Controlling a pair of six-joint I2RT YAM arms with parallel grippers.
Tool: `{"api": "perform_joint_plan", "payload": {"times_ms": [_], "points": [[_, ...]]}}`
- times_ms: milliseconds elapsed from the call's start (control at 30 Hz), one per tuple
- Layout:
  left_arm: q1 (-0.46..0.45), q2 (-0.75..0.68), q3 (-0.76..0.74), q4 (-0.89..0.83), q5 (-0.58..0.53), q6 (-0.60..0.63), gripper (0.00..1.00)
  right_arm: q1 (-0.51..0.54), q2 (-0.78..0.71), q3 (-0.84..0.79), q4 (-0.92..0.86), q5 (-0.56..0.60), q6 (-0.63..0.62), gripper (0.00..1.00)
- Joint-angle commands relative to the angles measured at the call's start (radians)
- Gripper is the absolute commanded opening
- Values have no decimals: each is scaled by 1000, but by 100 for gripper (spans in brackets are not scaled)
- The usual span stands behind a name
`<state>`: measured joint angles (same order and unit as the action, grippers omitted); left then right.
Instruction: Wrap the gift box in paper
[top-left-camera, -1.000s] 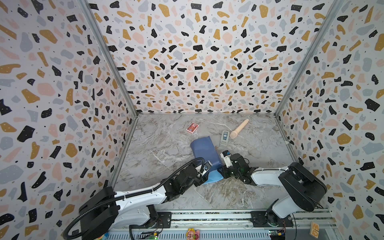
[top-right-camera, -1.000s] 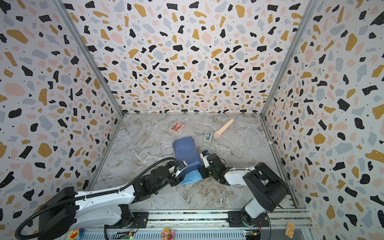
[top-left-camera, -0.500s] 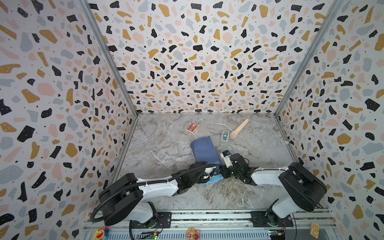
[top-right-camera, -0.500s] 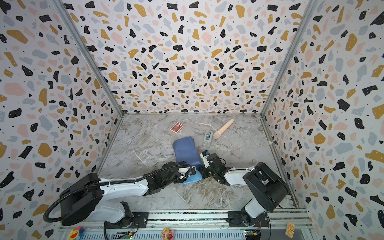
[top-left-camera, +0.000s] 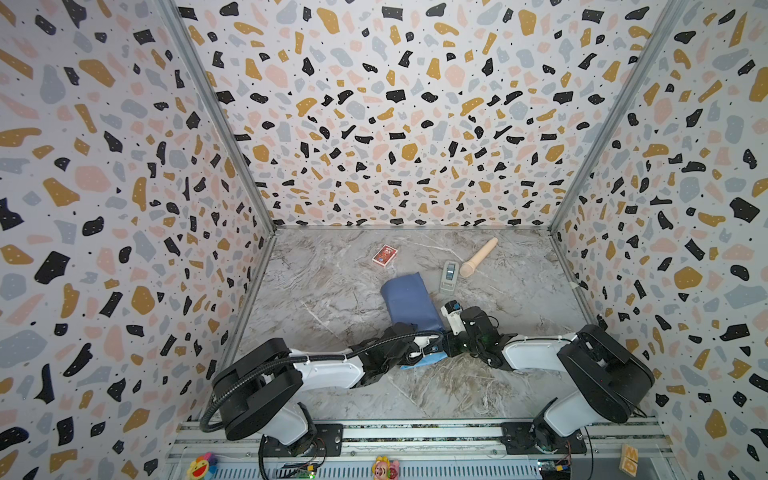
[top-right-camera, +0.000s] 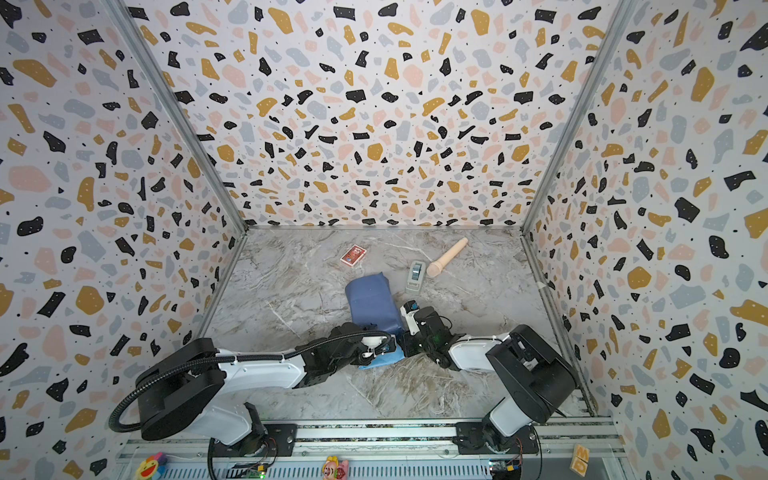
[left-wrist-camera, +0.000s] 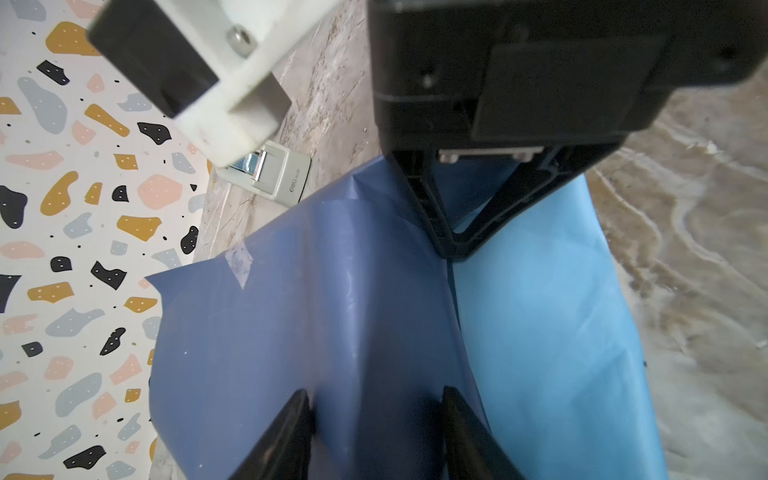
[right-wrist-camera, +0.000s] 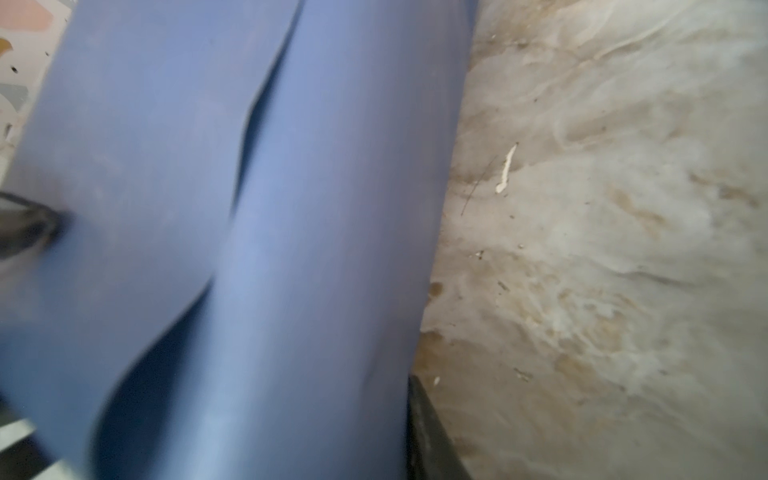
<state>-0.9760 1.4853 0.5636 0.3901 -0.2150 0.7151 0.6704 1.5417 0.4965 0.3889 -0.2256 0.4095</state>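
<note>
The paper (top-left-camera: 411, 303) lies folded over in mid-table as a long dull-blue parcel, and the gift box is hidden inside it. A lighter blue flap (top-left-camera: 419, 361) sticks out at the near end. My left gripper (top-left-camera: 430, 353) reaches low to that near end. In the left wrist view its jaws (left-wrist-camera: 376, 399) stand apart astride a raised fold of paper (left-wrist-camera: 332, 311). My right gripper (left-wrist-camera: 453, 249) faces it, its tips together on the crease of the sheet. In the right wrist view only one finger (right-wrist-camera: 428, 432) shows beside the paper (right-wrist-camera: 291, 249).
A red card pack (top-left-camera: 384, 254), a grey tape dispenser (top-left-camera: 449, 276) and a pale wooden roller (top-left-camera: 478, 257) lie behind the parcel. A strip of clear tape (left-wrist-camera: 239, 264) sits on the paper's edge. Patterned walls close three sides.
My left arm has dropped and stretched out flat toward the parcel's near end, with its jaws narrowing. The paper's top looks unchanged. The right arm has stayed put.
</note>
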Motion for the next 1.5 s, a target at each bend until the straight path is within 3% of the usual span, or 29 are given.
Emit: {"api": "perform_joint_plan", "payload": {"times_ms": [0, 467, 800, 1067, 1467], "points": [[5, 22, -4, 4, 22, 16, 48, -9, -43, 13, -34, -15, -21, 30], [5, 79, 8, -36, -81, 69, 43, -27, -153, -13, -99, -67, -44, 47], [4, 92, 10, -30, -104, 70, 45, -132, -306, -63, -166, -123, -19, 49], [3, 95, 12, -30, -105, 67, 46, -182, -154, 23, -192, -77, -4, 44], [3, 104, 14, -28, -121, 68, 47, -139, -64, 1, -22, -199, 32, 36]]}}
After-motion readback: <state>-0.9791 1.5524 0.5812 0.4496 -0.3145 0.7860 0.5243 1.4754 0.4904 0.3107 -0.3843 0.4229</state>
